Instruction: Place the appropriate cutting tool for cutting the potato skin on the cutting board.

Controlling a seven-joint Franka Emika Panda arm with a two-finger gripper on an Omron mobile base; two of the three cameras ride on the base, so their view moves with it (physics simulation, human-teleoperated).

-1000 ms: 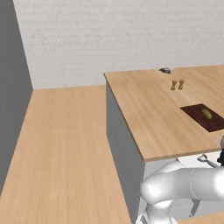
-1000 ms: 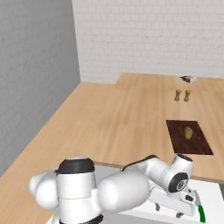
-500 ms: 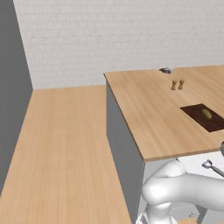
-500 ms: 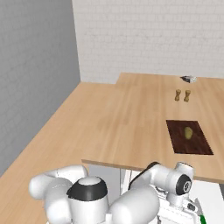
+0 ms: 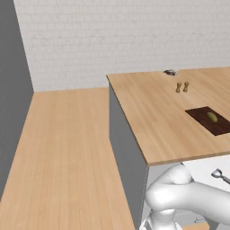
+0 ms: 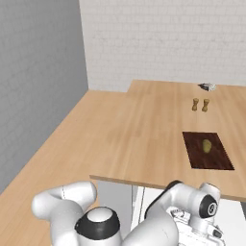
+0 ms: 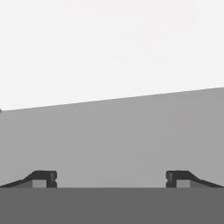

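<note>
the gripper (image 7: pixel 111 178) stands released: in the hand view its two dark finger tips sit far apart at the bottom with nothing between them, facing a plain grey and white surface that cannot be identified. in the left base view the peeler (image 5: pixel 221 176) lies low at the right edge, below the counter (image 5: pixel 148 117) overhang on a white surface; its loop-shaped head faces up-left and its thin handle runs down-right, cut off by the frame edge, so its full length is not visible. the white arm (image 5: pixel 188 200) bends just beneath it; how far the finger tips stand from the peeler cannot be told. farther on, the cutting board (image 6: pixel 207 150) lies flat on the light wood counter with its long axis running away from the base, its right end cropped in the left base view. the potato (image 6: pixel 206 145) rests on the board near its middle. beyond it, two small tan shakers (image 6: pixel 200 104) stand upright side by side. at the far counter edge sits a small grey lump (image 6: pixel 208 87), too small to make out.
</note>
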